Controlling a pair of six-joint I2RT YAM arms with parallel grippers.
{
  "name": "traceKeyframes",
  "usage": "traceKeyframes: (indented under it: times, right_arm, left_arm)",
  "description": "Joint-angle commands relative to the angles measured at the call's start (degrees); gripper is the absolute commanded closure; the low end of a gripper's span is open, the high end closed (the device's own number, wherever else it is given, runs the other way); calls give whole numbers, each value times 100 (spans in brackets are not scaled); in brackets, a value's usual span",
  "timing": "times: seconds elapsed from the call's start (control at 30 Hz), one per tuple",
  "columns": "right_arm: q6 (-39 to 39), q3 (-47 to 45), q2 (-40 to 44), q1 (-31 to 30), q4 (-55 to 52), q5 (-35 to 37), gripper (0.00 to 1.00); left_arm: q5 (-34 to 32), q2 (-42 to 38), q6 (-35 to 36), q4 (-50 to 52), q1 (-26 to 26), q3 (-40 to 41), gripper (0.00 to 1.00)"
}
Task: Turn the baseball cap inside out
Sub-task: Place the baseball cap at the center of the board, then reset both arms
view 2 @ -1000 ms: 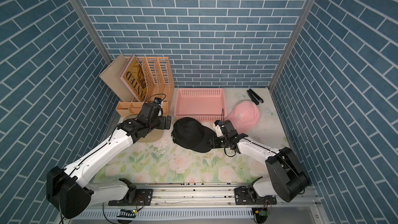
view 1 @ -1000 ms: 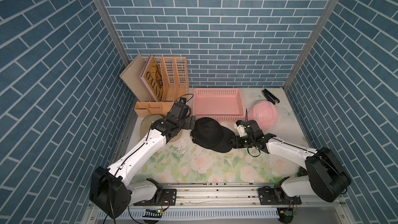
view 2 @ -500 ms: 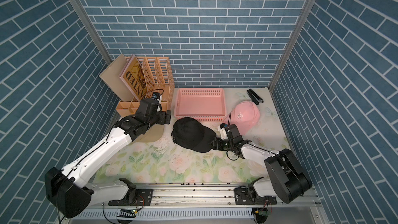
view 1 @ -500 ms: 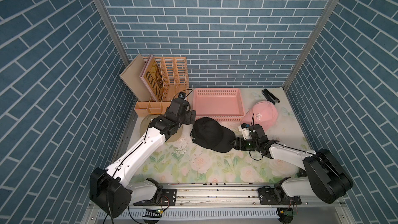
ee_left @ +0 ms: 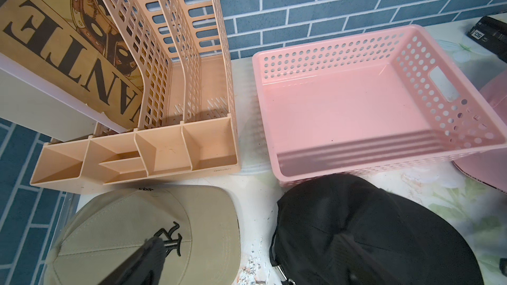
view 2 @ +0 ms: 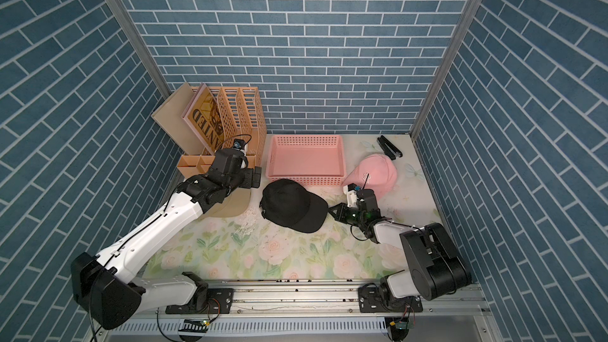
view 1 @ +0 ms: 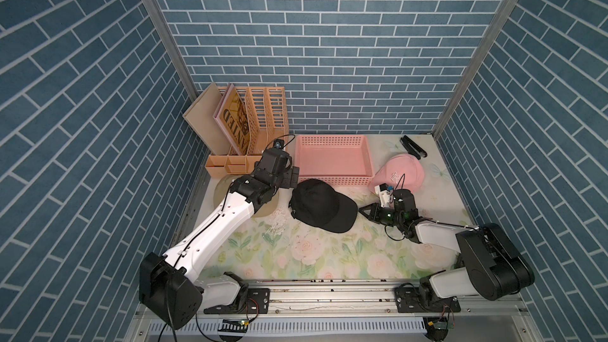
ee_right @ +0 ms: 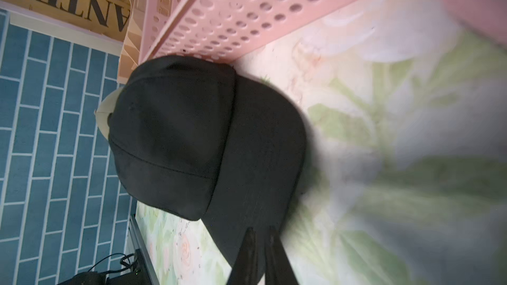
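On the desk [view 1: 296, 251], just near of the pink basket [view 1: 335, 180]: black baseball cap [view 1: 317, 205], brim pointing right at the right fingers [ee_right: 247, 248], nearly closed at its tip; left fingers [ee_left: 152, 256] spread wide by the crown.

Bench [view 1: 296, 258], floral cover, six items.
Centre: black baseball cap [view 1: 320, 205] at pink basket's [view 1: 335, 180] front wall; khaki cap [ee_left: 142, 231] left, pink cap [view 1: 401, 172] right; peach file organizer [view 1: 230, 167] back left; black stapler [view 1: 413, 148] back right.
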State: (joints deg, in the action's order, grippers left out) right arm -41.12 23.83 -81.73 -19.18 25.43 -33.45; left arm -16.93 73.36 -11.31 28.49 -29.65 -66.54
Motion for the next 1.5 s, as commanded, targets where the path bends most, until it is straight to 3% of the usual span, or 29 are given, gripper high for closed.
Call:
traceKeyframes:
  times: [0.0,0.03,0.13,0.2,0.23,0.27,0.3,0.5,0.6,0.73,0.8,0.9,0.97,1.17,1.33,1.47]
  right_arm:
    - [175,200,-143,232,-15,-176,90]
    - [320,302,-139,240,-244,-135,86]
    - [961,642,257,232,-1304,551,55]
    - [1308,797,734,237,-1873,1183,41]
    - [1410,868,948,247,-2042,1407,30]
    - [1493,931,1202,247,-2209,1663,9]
    - [1568,1006,1418,248,-2322,1869,0]
    - [1882,1211,2223,296,-2580,3618,0]
    - [1951,1178,2352,426,-2410,4153,0]
    - [1933,1047,2330,642,-2024,4532,0]
    - [1937,990,2221,732,-1818,4773,0]
    - [1933,852,2077,797,-1434,5014,0]
    - [1957,689,2041,799,-1076,5150,0]
    - [2133,420,2025,861,-632,5482,0]
    - [2332,514,1766,900,-379,5535,0]
    - [2362,607,1436,903,-239,5332,0]
  left_arm:
    - [-148,-24,67,94,-24,-97,0]
    - [-174,-15,68,116,-24,-91,0]
    - [-413,10,27,209,-26,-60,0]
    - [-596,-83,-11,124,-17,81,0]
    - [-669,-126,-28,56,-10,139,0]
    - [-734,-193,-29,-46,6,223,0]
    - [-794,-282,-17,-208,30,338,0]
    - [-709,-1038,20,-1721,255,1685,0]
    - [-660,-1362,164,-2420,348,2386,0]
    - [-610,-1334,480,-2900,465,2575,0]
    - [-228,-1112,746,-3073,661,2583,0]
    - [388,-862,1195,-3260,911,2577,0]
    - [464,-861,1478,-3634,1017,2721,0]
    - [1292,-911,1411,-4718,1750,3318,0]
    - [1557,-448,1969,-6592,1985,4310,1]
    - [2084,-144,1943,-7706,2266,4671,0]
